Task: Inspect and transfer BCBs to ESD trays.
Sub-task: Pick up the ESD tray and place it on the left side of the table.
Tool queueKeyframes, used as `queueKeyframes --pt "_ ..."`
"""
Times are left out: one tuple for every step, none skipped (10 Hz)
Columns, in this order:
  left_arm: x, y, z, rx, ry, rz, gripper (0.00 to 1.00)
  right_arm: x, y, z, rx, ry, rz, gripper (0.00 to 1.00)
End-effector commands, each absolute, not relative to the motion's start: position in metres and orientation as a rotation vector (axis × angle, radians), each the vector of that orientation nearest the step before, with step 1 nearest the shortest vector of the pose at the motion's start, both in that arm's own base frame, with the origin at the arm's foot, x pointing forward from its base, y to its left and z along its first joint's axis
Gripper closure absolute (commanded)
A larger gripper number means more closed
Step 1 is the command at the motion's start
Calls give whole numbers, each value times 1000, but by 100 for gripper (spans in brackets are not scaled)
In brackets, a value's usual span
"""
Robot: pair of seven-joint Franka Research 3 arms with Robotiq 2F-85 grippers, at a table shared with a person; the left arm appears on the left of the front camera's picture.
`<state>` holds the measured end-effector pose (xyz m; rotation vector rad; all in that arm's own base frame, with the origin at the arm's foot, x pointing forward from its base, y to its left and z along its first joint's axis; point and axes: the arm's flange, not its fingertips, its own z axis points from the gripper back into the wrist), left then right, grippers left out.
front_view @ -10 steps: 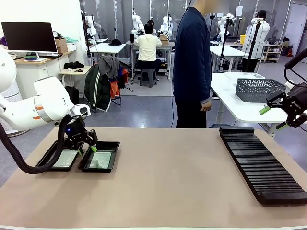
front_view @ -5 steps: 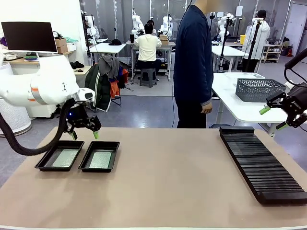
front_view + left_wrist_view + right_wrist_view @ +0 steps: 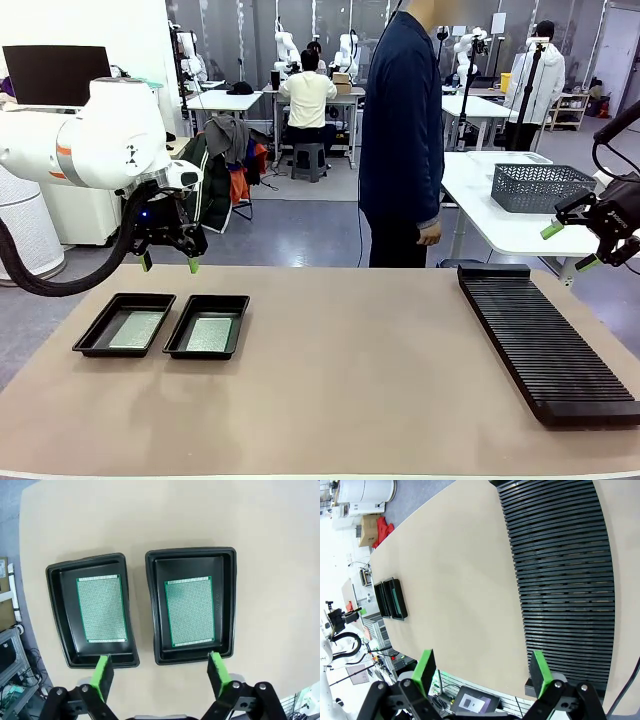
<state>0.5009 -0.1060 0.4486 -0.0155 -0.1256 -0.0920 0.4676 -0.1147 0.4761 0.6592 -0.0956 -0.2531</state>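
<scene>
From the front, we see our left gripper (image 3: 167,262) hanging in the air above the two ESD trays (image 3: 163,325), its fingers spread and holding nothing. The trays sit side by side near the left edge of the tan surface (image 3: 350,380), each with one of the BCBs (image 3: 209,333) lying flat on its floor. Our right gripper (image 3: 570,246) hovers off the right side, beyond the long black ribbed rack (image 3: 545,340), fingers apart and empty. A person (image 3: 402,130) in dark blue stands at the far side.

In the left wrist view, we look straight down between our spread fingers (image 3: 103,676) at both trays, close together but not touching, a green board centred in each.

In the right wrist view, only the right one of our open fingers (image 3: 538,669) is at the edge of the rack's slotted top, with the two trays small and well apart from it at the surface's other end.
</scene>
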Motion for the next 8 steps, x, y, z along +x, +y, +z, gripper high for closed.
queueKeyframes --pt "500 -105 445 -27 -130 -83 0 465 -112 476 646 -97 -271 0" --pt "500 -105 445 -27 -130 -83 0 465 -112 476 646 -97 -271 0" --pt "500 -105 445 -27 -130 -83 0 465 -112 476 646 -97 -271 0" --pt "500 -105 445 -27 -130 -83 0 465 -112 476 646 -97 -271 0" --pt "500 -105 445 -27 -130 -83 0 465 -112 476 646 -97 -271 0" --pt "500 -105 445 -27 -130 -83 0 465 -112 476 646 -97 -271 0" --pt "500 -105 445 -27 -130 -83 0 465 -112 476 646 -97 -271 0" --pt "500 -105 445 -27 -130 -83 0 465 -112 476 646 -97 -271 0"
